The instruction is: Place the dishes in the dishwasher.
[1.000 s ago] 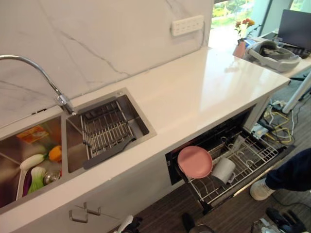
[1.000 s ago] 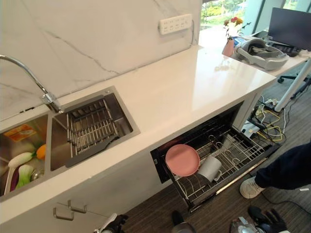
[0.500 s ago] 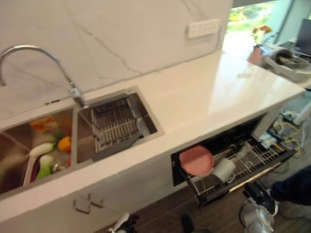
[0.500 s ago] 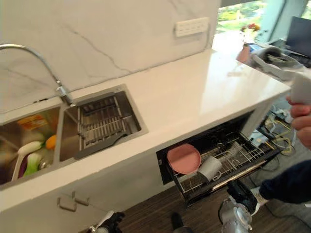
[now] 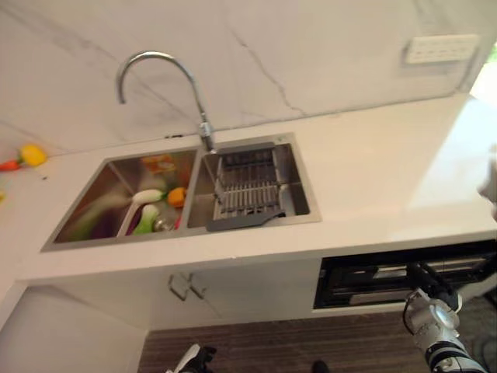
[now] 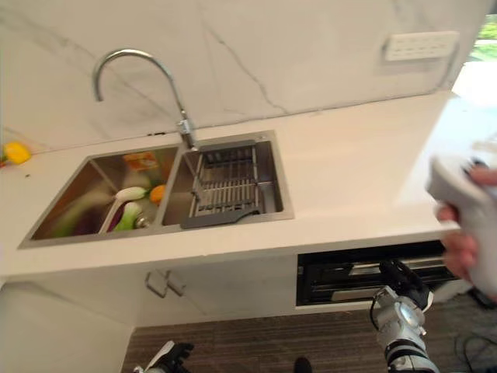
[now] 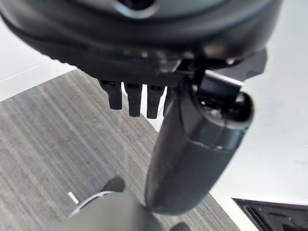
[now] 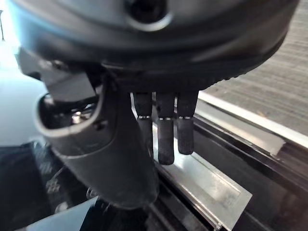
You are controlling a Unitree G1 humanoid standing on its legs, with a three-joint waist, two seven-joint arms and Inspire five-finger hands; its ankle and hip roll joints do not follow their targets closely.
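1. Dishwasher point(image 5: 404, 273) is my landmark, the dark opening under the counter point(image 5: 373, 186). A second ago its rack stood pulled out with a pink plate and a grey cup on it; now I see just dark wire under the counter edge, and neither dish. The rack went in, and my head turned too.

2. Sink point(image 5: 186, 190) lies well to the left of the dishwasher. My whole view has swung that way since a moment back, so the camera moved, not the sink.

3. Left basin of that sink holds colourful things point(image 5: 151, 214), white, green and orange, too smeared to name. The basin nearer the dishwasher holds a wire drainer point(image 5: 247, 190). A tap point(image 5: 167, 85) arches over both.

4. Right hand point(image 8: 163, 127) hangs just before the dishwasher's front edge, fingers nearly closed, holding nothing.

5. Left hand point(image 7: 139, 98) hangs over the floor, well left of the dishwasher, fingers loose and empty.

6. Person's hand point(image 6: 466, 245) holding a white device has come in beside the dishwasher, on the right.

7. My judgement: looking toward the sink suggests the next dish is to be fetched from there, and nothing is in hand yet.
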